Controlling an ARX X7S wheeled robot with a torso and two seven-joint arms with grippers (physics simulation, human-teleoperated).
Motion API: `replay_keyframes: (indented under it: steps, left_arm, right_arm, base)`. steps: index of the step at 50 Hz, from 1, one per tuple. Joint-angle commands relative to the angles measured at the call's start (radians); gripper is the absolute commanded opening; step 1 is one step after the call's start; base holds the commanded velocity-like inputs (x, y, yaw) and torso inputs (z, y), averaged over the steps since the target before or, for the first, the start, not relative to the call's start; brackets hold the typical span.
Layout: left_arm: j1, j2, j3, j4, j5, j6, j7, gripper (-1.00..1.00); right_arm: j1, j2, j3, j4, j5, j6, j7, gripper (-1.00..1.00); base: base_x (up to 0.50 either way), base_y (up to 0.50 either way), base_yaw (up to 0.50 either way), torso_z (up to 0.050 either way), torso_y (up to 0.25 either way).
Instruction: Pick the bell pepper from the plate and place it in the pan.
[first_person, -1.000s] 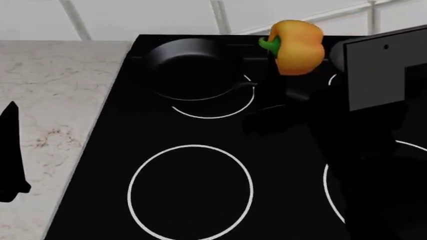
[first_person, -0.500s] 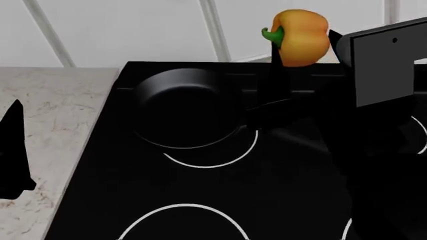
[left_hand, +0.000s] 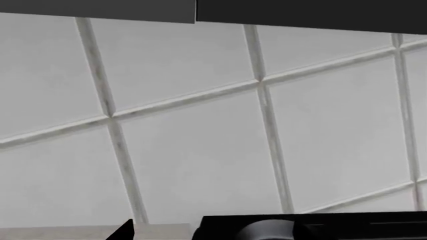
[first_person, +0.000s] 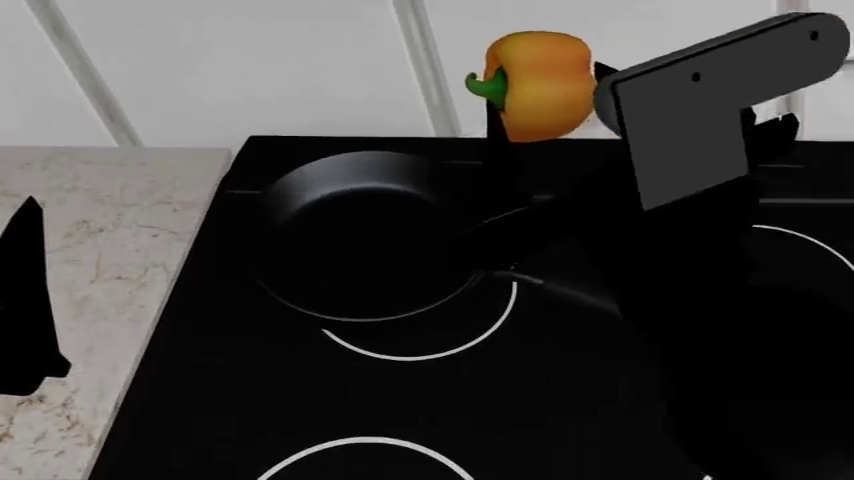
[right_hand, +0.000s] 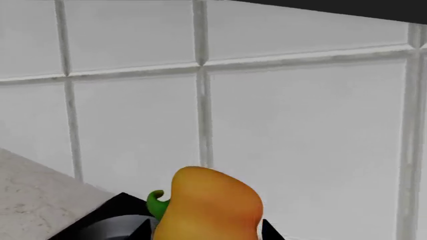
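Right end effector (first_person: 541, 110) closed on the bell pepper (first_person: 537, 85), held aloft, stem pointing to 9 o'clock | the pan (first_person: 360, 235) lies below toward 8 o'clock, empty | left end effector (first_person: 27, 300) idle at the desk (first_person: 94, 220); opening cannot be told

Head view looks down over the cooktop (first_person: 441, 400). Both wrist views face the tiled wall (left_hand: 200, 140); the right sits close behind the bell pepper (right_hand: 210, 207).

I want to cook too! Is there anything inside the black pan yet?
No, the pan looks empty. The bell pepper is up in the air beside it, in the right end effector. The dark arm hides the pan's handle end.
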Motion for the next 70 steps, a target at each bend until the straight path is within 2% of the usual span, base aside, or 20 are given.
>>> replay_keyframes:
  steps: [1, 9, 29, 43, 62, 63, 70]
  left_arm:
    - [0.001, -0.008, -0.006, 0.001, -0.005, 0.004, -0.003, 1.00]
    - [0.008, -0.013, -0.013, -0.003, -0.004, 0.012, -0.001, 1.00]
    - [0.039, -0.029, -0.037, 0.018, -0.030, 0.017, -0.018, 1.00]
    - [0.050, -0.029, -0.038, 0.015, -0.034, 0.025, -0.019, 1.00]
    - [0.068, -0.025, -0.034, 0.010, -0.020, 0.041, -0.015, 1.00]
    - [0.067, -0.024, -0.032, 0.009, -0.020, 0.042, -0.015, 1.00]
    - [0.066, -0.023, -0.030, 0.004, -0.019, 0.045, -0.014, 1.00]
  right_arm:
    - [0.154, -0.097, -0.210, 0.180, -0.170, -0.078, -0.152, -1.00]
    - [0.205, -0.180, -0.333, 0.326, -0.265, -0.169, -0.219, -1.00]
    - [0.238, -0.354, -0.442, 0.735, -0.371, -0.348, -0.278, -1.00]
    - [0.193, -0.358, -0.513, 0.777, -0.415, -0.362, -0.281, -1.00]
    - [0.195, -0.359, -0.510, 0.797, -0.409, -0.369, -0.279, -1.00]
    - [0.197, -0.359, -0.511, 0.800, -0.409, -0.369, -0.280, 1.00]
    - [0.204, -0.359, -0.503, 0.796, -0.403, -0.365, -0.273, 1.00]
  base:
    - [0.00, 0.00, 0.00, 0.000, 0.000]
    - [0.00, 0.00, 0.00, 0.000, 0.001]
    - [0.00, 0.00, 0.00, 0.000, 0.000]
    - [0.00, 0.00, 0.00, 0.000, 0.000]
    - [0.00, 0.00, 0.00, 0.000, 0.001]
    - [0.00, 0.00, 0.00, 0.000, 0.000]
    - [0.00, 0.00, 0.00, 0.000, 0.000]
